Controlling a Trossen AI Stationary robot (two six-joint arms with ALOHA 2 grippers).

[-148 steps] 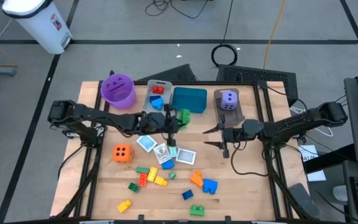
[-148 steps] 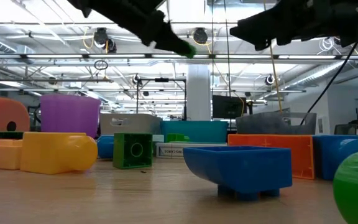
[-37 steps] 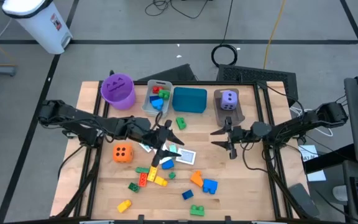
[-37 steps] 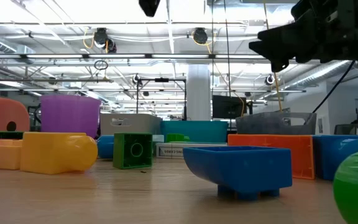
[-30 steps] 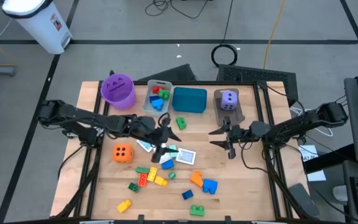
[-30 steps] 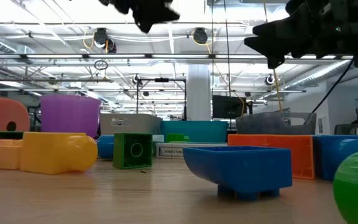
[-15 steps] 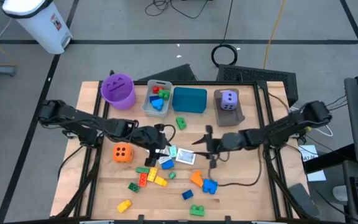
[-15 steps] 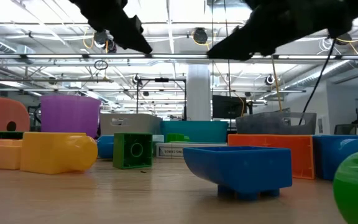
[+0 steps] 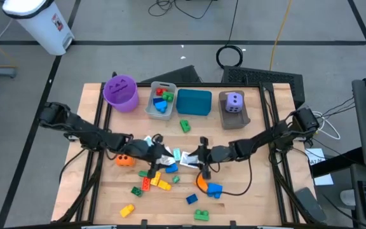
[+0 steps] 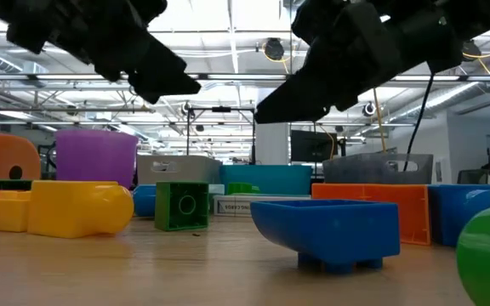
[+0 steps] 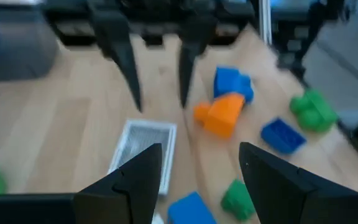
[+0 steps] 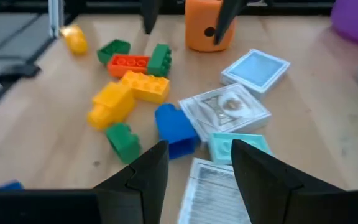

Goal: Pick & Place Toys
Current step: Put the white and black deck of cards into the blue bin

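The toys lie mid-table: white and blue cards point(image 9: 182, 158), a loose heap of bricks point(image 9: 152, 180), an orange brick point(image 11: 219, 116) beside a blue one point(image 9: 213, 189), and a lone green brick point(image 9: 184, 126). The left arm partly covers the orange die point(image 12: 206, 25). The purple die point(image 9: 234, 102) sits in the brown bin. My left gripper point(image 9: 160, 161) hangs open just above the cards and a blue brick point(image 12: 175, 130). My right gripper point(image 9: 199, 158) faces it, open, low over the cards' right side. Neither has anything between its fingers.
Along the far edge stand the purple bucket point(image 9: 120, 92), the grey bin point(image 9: 161, 100) holding a few bricks, the teal bin point(image 9: 194, 102) and the brown bin point(image 9: 235, 118). A green brick point(image 10: 181, 206), a yellow one point(image 10: 73, 208) and a blue one point(image 10: 330, 228) lie near the front edge.
My left gripper has come down and toward the near edge, over the cards. My right gripper has swung toward the table's left and the near edge, sinking and tipping further downward, until it faces the left one. The left one has opened; the right one has kept its opening. A green brick has moved into the grey bin.
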